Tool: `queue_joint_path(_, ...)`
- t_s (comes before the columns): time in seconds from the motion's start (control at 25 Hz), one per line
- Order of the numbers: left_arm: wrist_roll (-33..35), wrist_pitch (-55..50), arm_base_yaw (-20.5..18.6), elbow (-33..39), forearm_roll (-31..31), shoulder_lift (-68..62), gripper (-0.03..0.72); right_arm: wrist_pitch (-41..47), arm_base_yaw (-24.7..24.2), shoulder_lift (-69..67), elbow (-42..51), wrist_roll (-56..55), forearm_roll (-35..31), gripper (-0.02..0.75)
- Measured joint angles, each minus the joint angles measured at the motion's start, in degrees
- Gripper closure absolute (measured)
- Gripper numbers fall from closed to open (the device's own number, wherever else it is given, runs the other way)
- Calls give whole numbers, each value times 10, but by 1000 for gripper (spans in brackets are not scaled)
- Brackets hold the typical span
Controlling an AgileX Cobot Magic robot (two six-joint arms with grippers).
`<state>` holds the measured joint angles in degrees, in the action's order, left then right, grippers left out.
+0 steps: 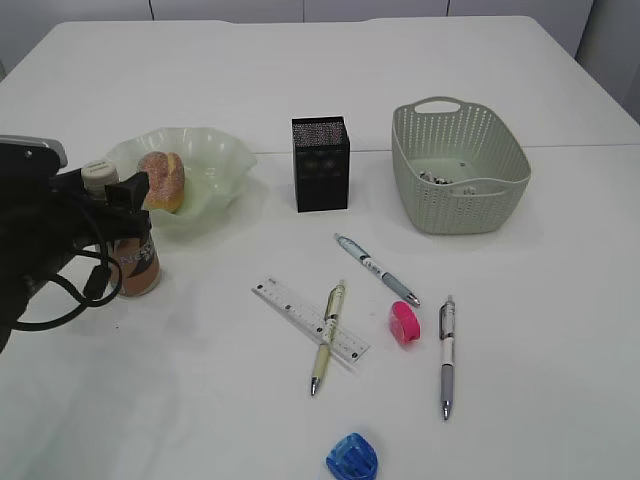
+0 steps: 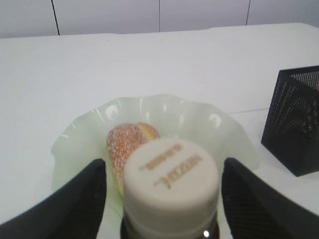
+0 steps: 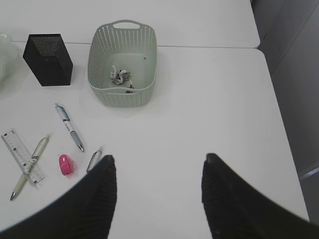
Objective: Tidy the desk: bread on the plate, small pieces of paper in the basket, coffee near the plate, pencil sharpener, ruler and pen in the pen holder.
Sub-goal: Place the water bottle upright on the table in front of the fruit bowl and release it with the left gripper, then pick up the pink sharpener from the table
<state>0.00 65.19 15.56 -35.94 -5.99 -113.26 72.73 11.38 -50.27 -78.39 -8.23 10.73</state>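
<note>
The brown coffee bottle [image 1: 135, 262] stands upright on the desk [image 1: 540, 330], just in front of the wavy plate [image 1: 215, 150] holding the bread [image 1: 162, 180]. My left gripper [image 1: 110, 192] is open around its white cap [image 2: 169, 174], with a gap on each side. The ruler [image 1: 300, 312], three pens [image 1: 375, 268] [image 1: 328, 335] [image 1: 447, 355] and a pink pencil sharpener [image 1: 404, 322] lie in front of the black pen holder [image 1: 320, 163]. The basket [image 1: 455, 212] holds small pieces of paper [image 3: 119, 75]. My right gripper [image 3: 158, 162] hangs open and empty above the desk.
A blue sharpener [image 1: 352, 457] lies at the desk's front edge. One pen lies across the ruler. The desk's right edge [image 3: 279, 124] runs well to the right of the basket's side.
</note>
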Motion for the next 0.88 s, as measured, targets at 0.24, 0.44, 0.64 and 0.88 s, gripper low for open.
queue_joint_path(0.24,13,-2,0,25,0,65,161,0,0,0,0,9,0,305)
queue_joint_path(0.44,15,-92,0,45,0,164,161,0,0,0,0,14,2,304)
queue_joint_path(0.64,15,-267,0,47,0,302,161,0,0,0,0,15,2,304)
queue_joint_path(0.88,15,-577,0,38,-15,504,180,0,0,0,0,15,-5,305)
